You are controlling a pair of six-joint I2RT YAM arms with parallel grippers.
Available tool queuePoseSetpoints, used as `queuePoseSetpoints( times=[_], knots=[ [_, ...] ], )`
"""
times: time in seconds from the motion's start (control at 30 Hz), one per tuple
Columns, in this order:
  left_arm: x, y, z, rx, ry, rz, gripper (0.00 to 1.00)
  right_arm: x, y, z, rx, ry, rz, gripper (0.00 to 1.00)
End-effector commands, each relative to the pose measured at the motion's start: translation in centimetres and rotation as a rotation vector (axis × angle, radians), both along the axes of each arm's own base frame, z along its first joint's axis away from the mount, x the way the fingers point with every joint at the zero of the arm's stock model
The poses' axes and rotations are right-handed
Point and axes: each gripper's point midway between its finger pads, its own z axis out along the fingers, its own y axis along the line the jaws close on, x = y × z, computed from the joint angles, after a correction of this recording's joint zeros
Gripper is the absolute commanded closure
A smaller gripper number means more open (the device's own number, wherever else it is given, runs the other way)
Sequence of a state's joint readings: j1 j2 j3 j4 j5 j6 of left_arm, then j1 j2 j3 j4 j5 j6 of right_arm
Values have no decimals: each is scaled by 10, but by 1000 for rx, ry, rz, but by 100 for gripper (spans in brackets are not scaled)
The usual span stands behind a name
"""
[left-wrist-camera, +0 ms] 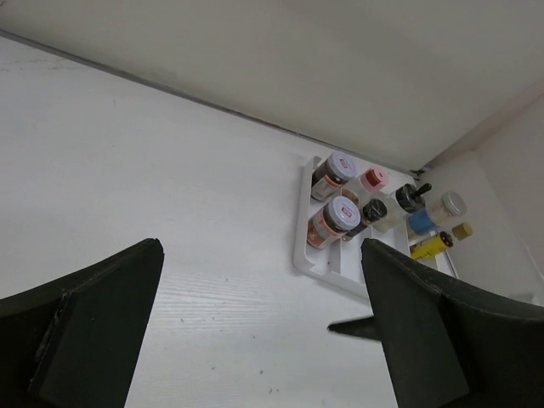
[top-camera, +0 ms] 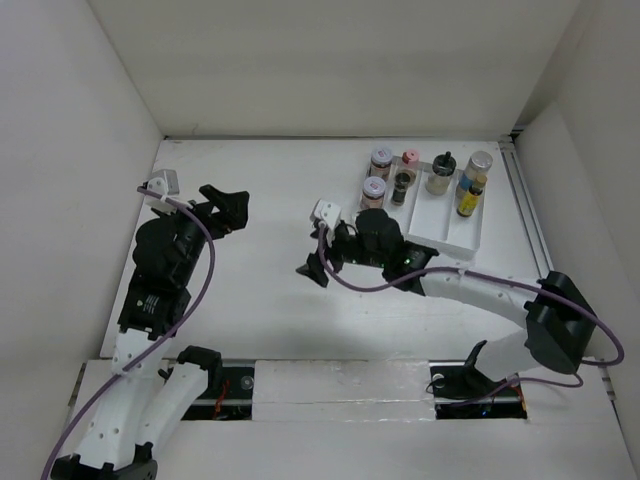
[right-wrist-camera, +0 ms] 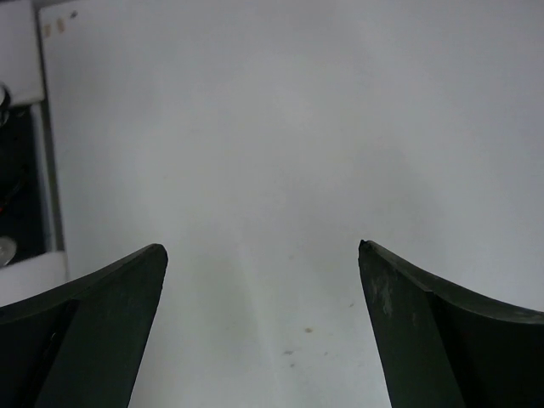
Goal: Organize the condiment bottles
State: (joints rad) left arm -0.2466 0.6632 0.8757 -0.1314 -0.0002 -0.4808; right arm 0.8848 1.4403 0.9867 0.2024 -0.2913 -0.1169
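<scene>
All the condiment bottles stand in the far end of the white divided tray. Two silver-capped jars, a pink-capped one and a black-capped one fill the left part. A black-topped bottle stands in the middle. A blue-labelled jar and a slim yellow bottle stand on the right. The left wrist view shows the tray, the front silver-capped jar and the yellow bottle. My left gripper is open and empty, left of the tray. My right gripper is open and empty over bare table.
White walls enclose the table on the left, back and right. The near half of the tray holds nothing. A right-gripper fingertip shows in the left wrist view, near the tray's front corner.
</scene>
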Motion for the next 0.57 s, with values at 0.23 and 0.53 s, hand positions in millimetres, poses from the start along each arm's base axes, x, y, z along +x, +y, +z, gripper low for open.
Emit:
queuePoseSetpoints(
  times=[0.23,0.53],
  knots=[
    [-11,0,30,-48,-112,-11,1,-90,7,-96,-152,168,162,0],
    [-16,-4,31,-65,-140,-40,1,-72,26,-87,-117,119,113,0]
  ],
)
